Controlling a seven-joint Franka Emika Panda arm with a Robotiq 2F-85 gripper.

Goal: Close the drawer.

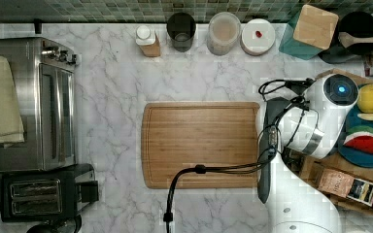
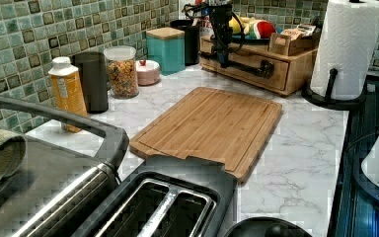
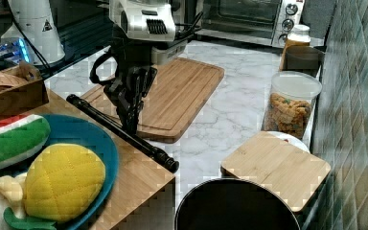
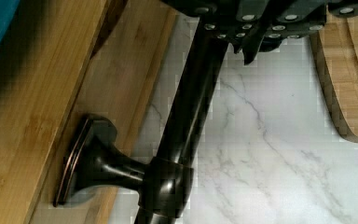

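A marble bench (image 1: 111, 97) carries a bamboo cutting board (image 1: 201, 144) near its middle. At the bench's end, on the top view's right, stands a wooden drawer cabinet (image 2: 281, 66) whose top bears a blue plate (image 3: 88, 143) with a plush watermelon slice (image 3: 9, 139) and a plush pineapple (image 3: 62, 179). The drawer (image 2: 249, 64) sits in the front of this cabinet; in the left view its face lies nearly flush with the cabinet front, and in the wrist view a narrow shadowed step shows between the drawer front (image 4: 121, 93) and the cabinet top above it. A dark metal bar handle (image 3: 124, 134) runs along the drawer front, standing off it on flared mounts (image 4: 91, 161).

The Franka arm reaches down over the cabinet's front edge, and its claw (image 3: 133, 103) hangs against the middle of the bar handle, fingers (image 4: 256, 37) pointing down on the bench side of the bar. The fingers are clenched.

Along the tiled back wall stand an orange bottle (image 1: 148, 41), a dark cup (image 1: 180, 30), a cereal jar (image 1: 223, 33), a pink lidded bowl (image 1: 258, 36) and a teal canister with a wooden lid (image 1: 311, 29). A toaster oven (image 1: 29, 104) and a toaster (image 1: 43, 194) occupy the far end.
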